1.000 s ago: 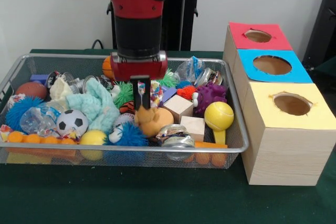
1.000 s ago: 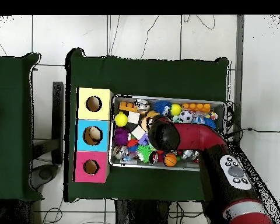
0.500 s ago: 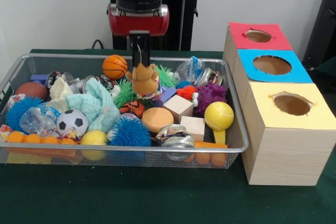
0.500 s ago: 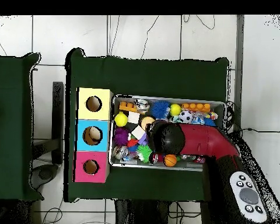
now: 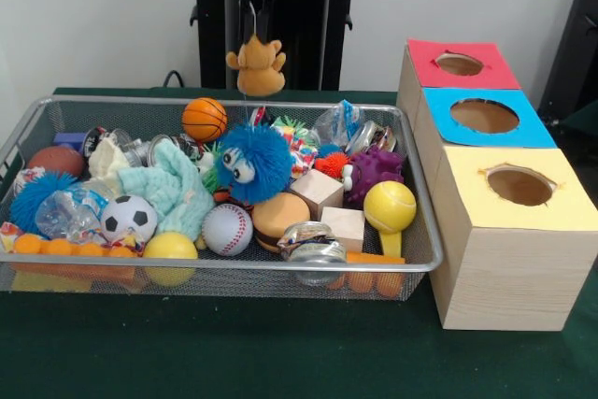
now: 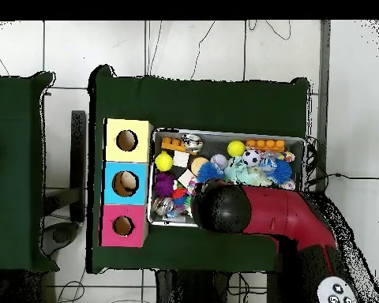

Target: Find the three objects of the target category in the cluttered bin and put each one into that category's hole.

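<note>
My gripper (image 5: 252, 33) hangs high above the back of the wire bin (image 5: 187, 264), shut on a small orange-brown plush animal (image 5: 257, 66) that dangles clear of the clutter. Three wooden boxes stand to the right of the bin, each with a round hole: red (image 5: 460, 64), blue (image 5: 484, 116) and yellow (image 5: 519, 184). In the overhead view the red arm (image 6: 224, 207) covers the gripper and the plush, beside the red hole (image 6: 123, 226), the blue hole (image 6: 125, 183) and the yellow hole (image 6: 127, 140).
A blue fuzzy toy with eyes (image 5: 248, 163) hangs over the bin, which holds a basketball (image 5: 204, 119), a baseball (image 5: 227, 229), a soccer ball (image 5: 128, 218), a yellow ball (image 5: 390, 206), wooden cubes (image 5: 318, 189), a purple toy (image 5: 374, 172) and a teal cloth (image 5: 168, 189).
The gripper has risen from the bin with the plush animal held in it. The blue fuzzy toy now hangs below the plush with its eyes showing, and a baseball has come into sight.
</note>
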{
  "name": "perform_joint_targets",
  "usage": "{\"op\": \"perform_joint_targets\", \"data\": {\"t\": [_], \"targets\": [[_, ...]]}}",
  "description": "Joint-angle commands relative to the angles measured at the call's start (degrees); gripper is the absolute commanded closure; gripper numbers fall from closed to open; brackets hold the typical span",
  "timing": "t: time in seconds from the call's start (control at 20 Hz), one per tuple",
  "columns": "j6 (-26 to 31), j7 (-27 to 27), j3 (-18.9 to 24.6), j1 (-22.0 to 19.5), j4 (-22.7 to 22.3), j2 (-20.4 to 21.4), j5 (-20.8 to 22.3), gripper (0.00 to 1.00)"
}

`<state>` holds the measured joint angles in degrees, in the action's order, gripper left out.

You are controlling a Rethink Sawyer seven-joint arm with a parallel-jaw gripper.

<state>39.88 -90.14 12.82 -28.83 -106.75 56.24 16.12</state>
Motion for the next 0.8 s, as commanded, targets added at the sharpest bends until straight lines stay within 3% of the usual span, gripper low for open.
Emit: {"op": "perform_joint_targets", "data": {"t": [0.05,0.5,0.8], "targets": [[10.0,-4.2,-1.9,2.4,-9.8,8.5,-3.8,1.00],[11.1,-12.1,-5.3,10.2,-13.4,13.3,-7.4,1.00],[11.6,-15.0,-7.6,15.2,-12.8,13.5,-9.2,1.00]]}}
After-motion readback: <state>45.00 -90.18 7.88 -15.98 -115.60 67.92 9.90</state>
